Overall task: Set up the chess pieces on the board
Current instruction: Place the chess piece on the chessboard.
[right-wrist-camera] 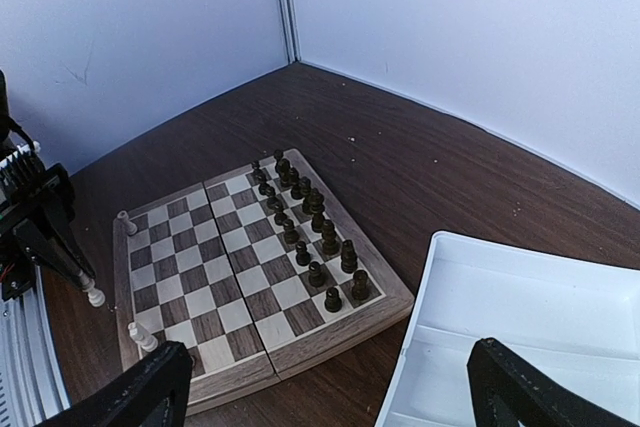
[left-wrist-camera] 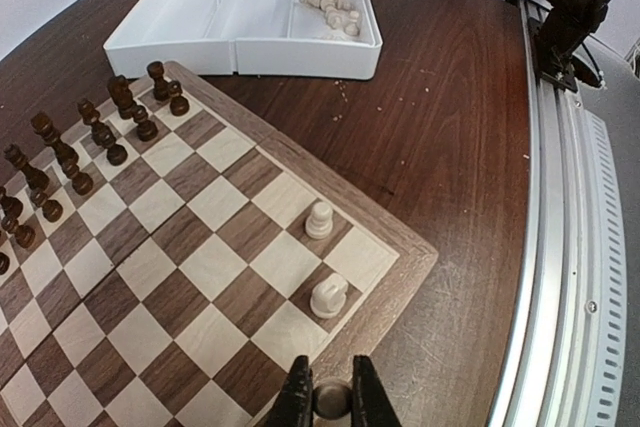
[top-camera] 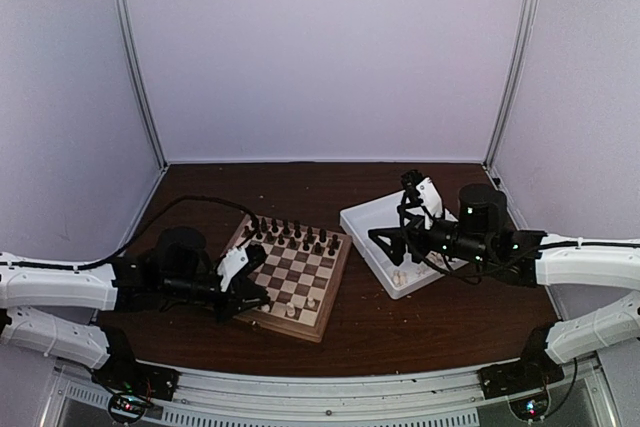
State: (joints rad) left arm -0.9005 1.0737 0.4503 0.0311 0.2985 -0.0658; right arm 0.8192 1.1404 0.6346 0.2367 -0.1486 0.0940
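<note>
Your board (top-camera: 300,282) lies at an angle on the table (top-camera: 380,337), lower left of centre in the top view and within the left arm's reach. The dark pieces (left-wrist-camera: 90,137) stand in two rows along its far side, upper left in the left wrist view. I judge the opposite side is the one you are filling.

The tray (top-camera: 360,219) sits right of centre, apart from the board and under the right arm. That split suggests the right arm fetches and the left arm places.

Your right gripper (right-wrist-camera: 330,362) hangs over the tray with its fingers wide apart and nothing between them, probably ready for a pick. Your left gripper (left-wrist-camera: 331,387), at the bottom edge of its wrist view, is clamped on one small held piece (left-wrist-camera: 332,403) just over the board's frame. That piece is in shadow there, but looks cream in the right wrist view. I cannot tell its kind.

The tray has three compartments. Loose cream pieces (left-wrist-camera: 330,2) lie heaped in the end one, at the top of the left wrist frame. The other two look empty.

Two placed pieces (left-wrist-camera: 319,219), both cream, stand near the board's right-hand corner in that same view, close to each other. Most of the cream side is yet to do.
</note>
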